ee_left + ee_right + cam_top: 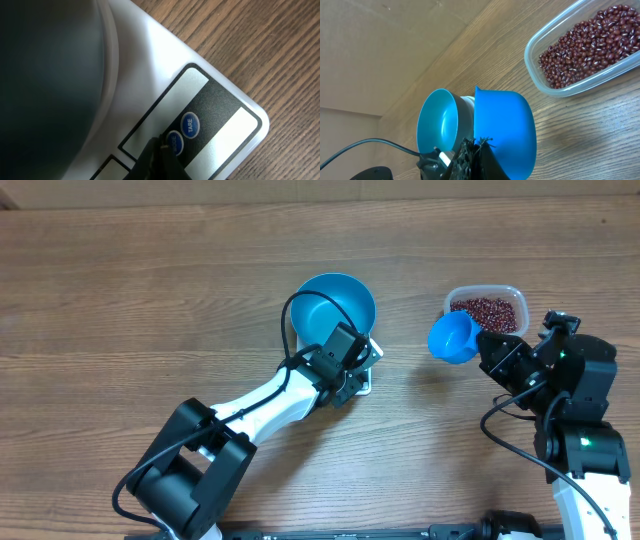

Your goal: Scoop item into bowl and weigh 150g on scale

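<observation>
The blue bowl [335,305] stands on the white scale [373,352], and no beans show in it. My left gripper [348,348] is shut, with its tip [160,146] down on the scale's front panel [220,115] beside the MODE button [175,142], just below TARE [189,125]. The bowl's dark underside [50,75] fills the left of that view. My right gripper [487,347] is shut on the handle of a small blue scoop [455,337], which it holds above the table between bowl and tub. The scoop [505,125] hides part of the bowl [437,122]. The item, red-brown beans [590,45], lies in a clear tub.
The clear plastic tub [487,310] sits at the back right, just behind the scoop. The left arm [250,415] stretches diagonally from the front edge to the scale, with a black cable [295,315] looping over the bowl's rim. The rest is bare wooden tabletop.
</observation>
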